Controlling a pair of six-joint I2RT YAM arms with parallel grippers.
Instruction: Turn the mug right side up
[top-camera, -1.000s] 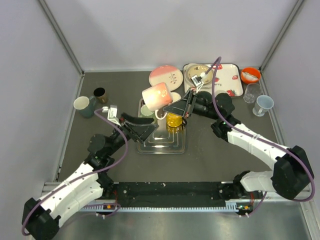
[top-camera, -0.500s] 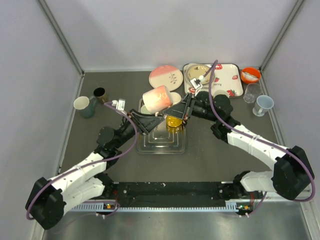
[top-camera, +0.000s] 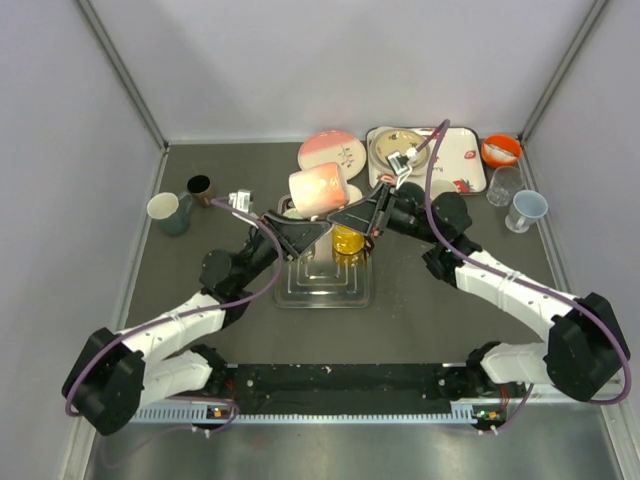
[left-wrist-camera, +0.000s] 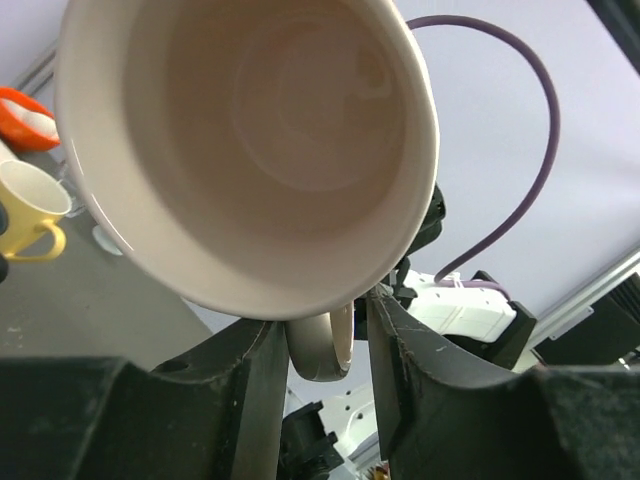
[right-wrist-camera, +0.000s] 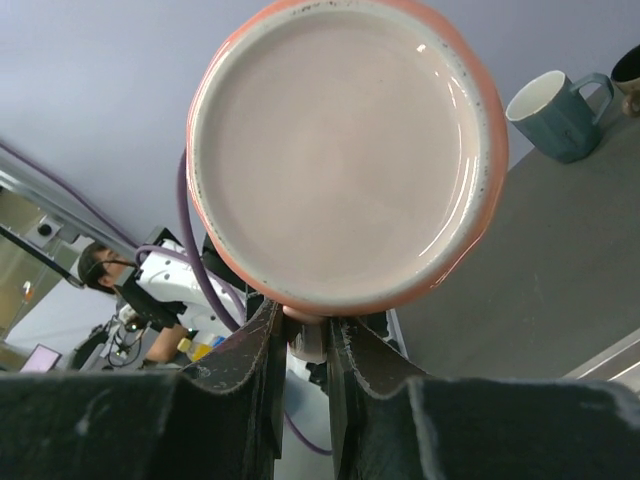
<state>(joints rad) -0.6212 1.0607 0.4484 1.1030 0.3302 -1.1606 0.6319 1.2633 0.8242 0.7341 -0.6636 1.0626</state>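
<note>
Top external view lets us see a pink pottery mug (top-camera: 318, 190) with a creamy inside. It is up in the air, in the upper middle of the frame. Below it lies a shiny metal tray (top-camera: 325, 285) on the dark grey worktop (top-camera: 400, 310). A small yellow cup (top-camera: 347, 240) stands at the far end of that tray.

We see the right pincer (top-camera: 336, 220) reach in from the right. In the right wrist view it (right-wrist-camera: 305, 330) is nearly closed and it pinches the mug's handle. The mug's flat bottom (right-wrist-camera: 340, 150) fills the top of that frame.

We see the left pincer (top-camera: 310, 228) come in from the left. In the left wrist view we look right into the mug's open mouth (left-wrist-camera: 250, 150). The left pincer (left-wrist-camera: 325, 335) is narrow, with one finger on each side of the handle. We cannot tell if it squeezes the handle.

At the upper edge of the worktop we see a round pink plate (top-camera: 332, 152) and a square white tray with strawberries (top-camera: 455, 160). At the far left stands a grey-blue mug (top-camera: 168, 212).
</note>
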